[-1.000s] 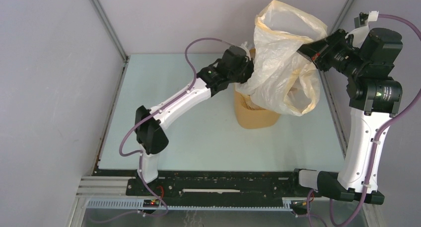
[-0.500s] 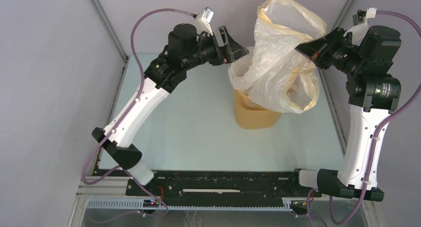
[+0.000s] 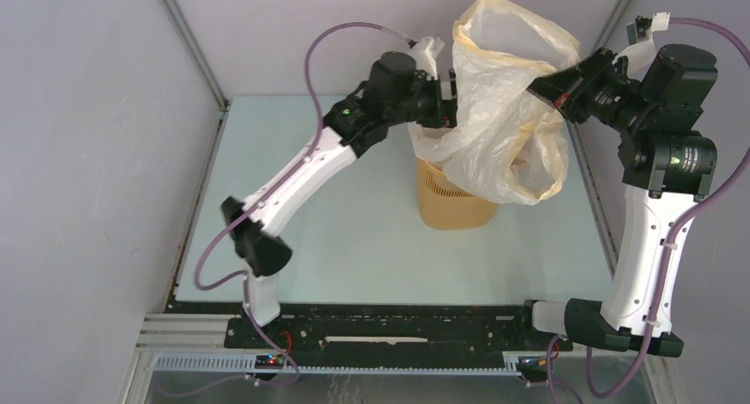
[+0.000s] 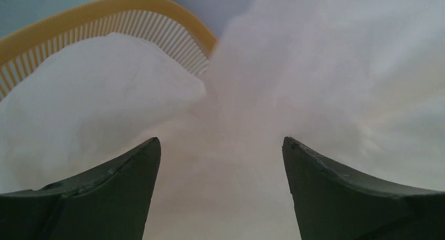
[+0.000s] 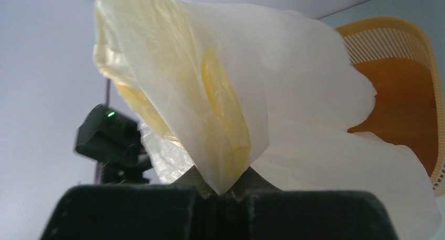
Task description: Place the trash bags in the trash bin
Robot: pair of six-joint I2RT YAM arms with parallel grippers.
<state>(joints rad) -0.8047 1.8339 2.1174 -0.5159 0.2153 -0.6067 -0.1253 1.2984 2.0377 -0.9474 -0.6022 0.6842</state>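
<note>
The whitish trash bag (image 3: 500, 112) with a pale yellow rim band hangs billowed above the yellow-orange slitted trash bin (image 3: 451, 201), its lower part inside the bin's mouth. My right gripper (image 3: 541, 92) is shut on the bag's right side, holding it up; in the right wrist view the bag's folded rim (image 5: 225, 140) is pinched between the jaws (image 5: 226, 190). My left gripper (image 3: 451, 99) is open against the bag's left side, above the bin; in the left wrist view both fingers (image 4: 118, 187) stand wide apart with bag film (image 4: 225, 145) between them and the bin's rim (image 4: 105, 9) beyond.
The bin stands on a pale green table (image 3: 309, 236) with grey walls on three sides and a metal frame post (image 3: 190, 46) at the back left. The black base rail (image 3: 380, 329) runs along the near edge.
My left arm swung up and back half a second ago, then came down and right again until its open gripper pressed into the bag's left side. The right gripper held the bag still.
</note>
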